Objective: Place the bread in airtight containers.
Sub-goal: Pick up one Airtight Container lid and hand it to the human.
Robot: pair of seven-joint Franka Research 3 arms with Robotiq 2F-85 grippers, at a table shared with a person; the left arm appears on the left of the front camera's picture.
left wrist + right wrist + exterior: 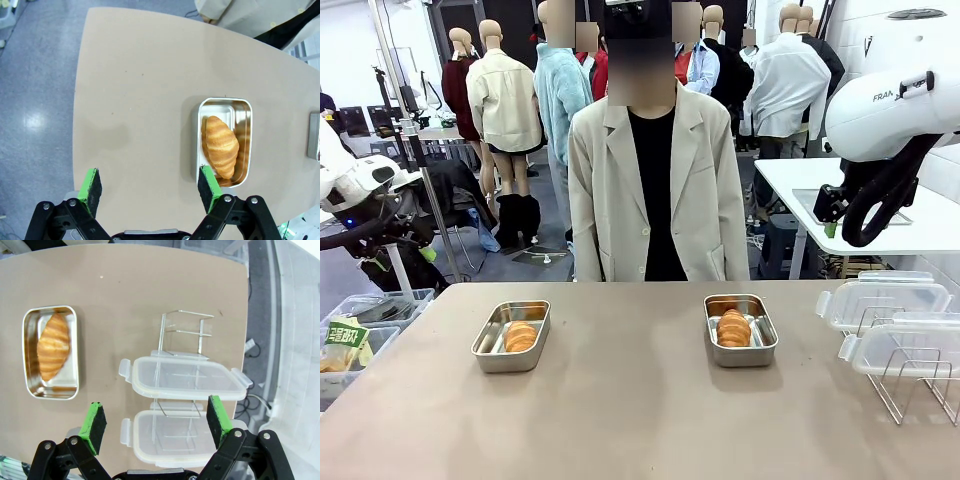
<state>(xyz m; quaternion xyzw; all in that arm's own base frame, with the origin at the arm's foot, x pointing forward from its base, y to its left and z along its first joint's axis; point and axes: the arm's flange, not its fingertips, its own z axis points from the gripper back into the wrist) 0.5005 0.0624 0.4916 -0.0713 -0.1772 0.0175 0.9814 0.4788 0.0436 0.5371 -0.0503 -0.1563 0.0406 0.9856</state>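
Green pads (pixel 91 186) of the left gripper (pixel 150 184) are spread wide, with nothing between them but bare table (pixel 135 100) below. The right gripper (pixel 156 417) is likewise spread and empty.

In the left wrist view the left tin (pixel 246 125) is seen on the right. Its near corner is covered by one pad, and a golden roll (pixel 220 145) is laid lengthwise inside it. In the right wrist view the right tin (pixel 50 389) is found on the left with the second roll (pixel 52 346) in it. Two clear lids (pixel 182 380) are rested on a wire rack (pixel 182 322) straight ahead of the fingers, at 12 o'clock.

From the front, both tins are shown uncovered and well apart, each with its roll. The rack and lids are placed at 3 o'clock, and a person (pixel 655 190) in a beige jacket is added at 12 o'clock, behind the table's far edge.
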